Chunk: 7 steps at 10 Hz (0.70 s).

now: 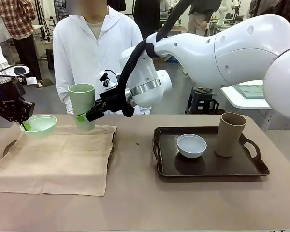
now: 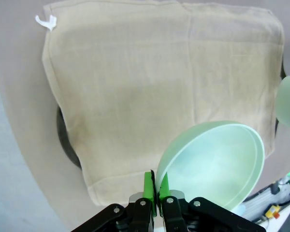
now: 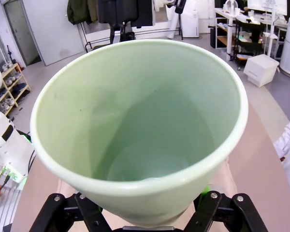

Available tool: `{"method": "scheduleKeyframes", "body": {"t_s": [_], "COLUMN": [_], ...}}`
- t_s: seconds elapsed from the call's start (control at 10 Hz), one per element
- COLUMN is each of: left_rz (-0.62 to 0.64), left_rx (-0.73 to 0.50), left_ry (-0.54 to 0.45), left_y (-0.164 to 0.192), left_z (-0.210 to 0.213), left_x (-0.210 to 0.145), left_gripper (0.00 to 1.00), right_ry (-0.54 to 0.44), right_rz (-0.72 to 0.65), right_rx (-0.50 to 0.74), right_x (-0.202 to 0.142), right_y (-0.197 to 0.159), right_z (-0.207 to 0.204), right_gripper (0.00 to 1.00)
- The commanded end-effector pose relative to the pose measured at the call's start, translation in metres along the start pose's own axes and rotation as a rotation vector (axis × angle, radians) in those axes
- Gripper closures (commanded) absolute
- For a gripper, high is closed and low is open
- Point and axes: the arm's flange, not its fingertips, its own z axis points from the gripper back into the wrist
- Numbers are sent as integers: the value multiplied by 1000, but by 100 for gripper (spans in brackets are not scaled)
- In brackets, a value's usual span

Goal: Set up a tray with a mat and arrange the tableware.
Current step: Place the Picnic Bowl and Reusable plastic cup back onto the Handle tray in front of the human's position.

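Note:
A beige mat [image 1: 55,157] covers a dark tray [image 2: 67,145] at the left; just the tray's rim peeks out. My left gripper [image 1: 24,126] is shut on the rim of the mint green bowl [image 1: 38,124], holding it over the mat's far left corner; the bowl [image 2: 212,164] hangs above the mat [image 2: 154,82]. My right gripper [image 1: 82,117] is shut on the pale green cup [image 1: 82,105], upright at the mat's far edge; the cup [image 3: 140,125] looms close. On a second dark tray [image 1: 208,166] at the right sit the pale bluish-white bowl [image 1: 191,145] and the tan-brown cup [image 1: 229,134].
A person in a white hooded top [image 1: 94,53] stands at the far side behind the pale green cup. The right arm [image 1: 222,53] reaches across from the right, high over the right tray. Bare table [image 1: 135,203] lies at the front.

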Motion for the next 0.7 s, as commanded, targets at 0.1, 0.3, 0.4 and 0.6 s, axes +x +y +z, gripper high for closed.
{"method": "scheduleKeyframes", "body": {"t_s": [0.1,0.3,0.4,0.6], "left_rz": [-1,14,19,24], "left_rx": [11,59,75,112], "left_ry": [-2,-9,-14,-33], "left_y": [2,2,1,2], "left_z": [-9,-27,-36,-49], "left_x": [2,8,10,16], "left_gripper": [96,96,96,96], "right_ry": [20,29,41,58], "right_rz": [-8,-8,-17,-20], "right_rx": [44,55,71,83], "right_x": [-12,-23,-28,-38], "right_y": [3,0,-1,-3], "right_z": [-11,-20,-25,-35], "right_gripper": [18,18,18,18]}}
